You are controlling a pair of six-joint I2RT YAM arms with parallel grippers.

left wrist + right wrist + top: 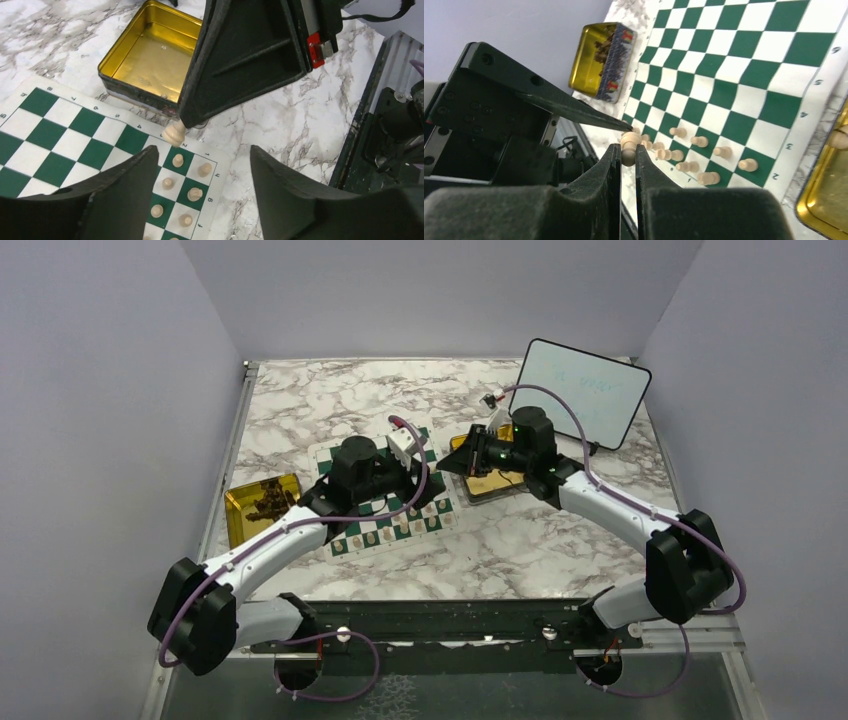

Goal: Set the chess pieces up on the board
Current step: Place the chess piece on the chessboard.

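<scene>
Chess pieces [195, 193] in cream stood in two short rows on the corner squares of the board [75, 135], in the lower middle of the left wrist view. The board lay flat on the marble table [280, 115], at the centre of the top view.

The left gripper [203, 152] hovered above that corner with its jaws apart and nothing between them. Its two dark fingers [125, 190] filled the bottom of the frame.

The right gripper [627, 152] was clamped on one cream piece [628, 140], nipped between its fingertips in the lower middle of the right wrist view. In the left wrist view that piece hung tilted from the tip of the right gripper, at the board's white border. It was held well clear of the mat.

An open gold tin [150, 55] sat in the upper left of the left wrist view, just beside the board's edge. Another pale piece [839, 137] showed inside it at the right edge of the right wrist view.

A second gold tin [262, 505] sat at the left of the top view, beside the board's opposite edge, with dark pieces [270, 500] heaped in it. A framed whiteboard [585, 390] stood at the upper right of that view, well apart from the board.
</scene>
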